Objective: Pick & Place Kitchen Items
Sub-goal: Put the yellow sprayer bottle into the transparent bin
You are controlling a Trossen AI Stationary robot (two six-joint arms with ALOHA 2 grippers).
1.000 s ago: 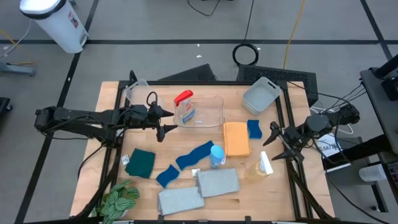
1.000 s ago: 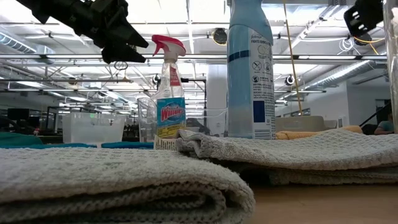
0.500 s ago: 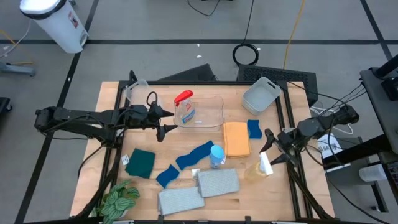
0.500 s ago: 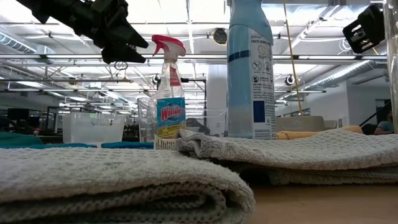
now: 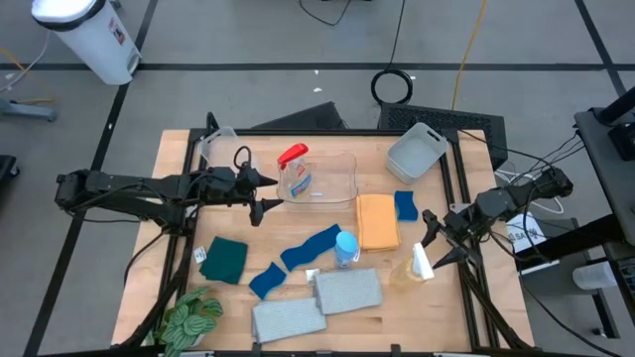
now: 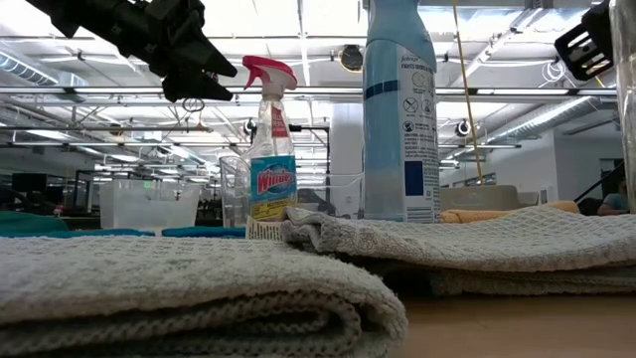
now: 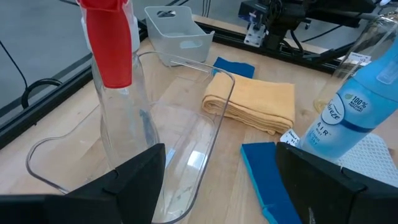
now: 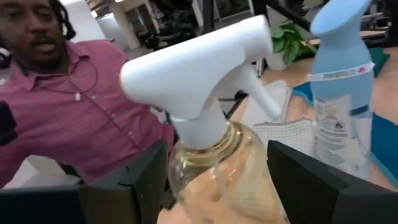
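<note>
we start with the tabletop (image 5: 179, 159), then the clear tub (image 5: 332, 178) with the red-trigger bottle (image 5: 295, 171) standing in it. our left tool (image 5: 260, 191) hangs released beside that tub, waiting. our right tool (image 5: 429, 241) sits with its fingers spread either side of the white-trigger bottle (image 8: 211, 162) near the tabletop's right edge, not yet clenched (a person shows beyond it). we judge the step in hand is the reach for this bottle; next we need to close on its neck squarely, then lift without tipping it.
</note>
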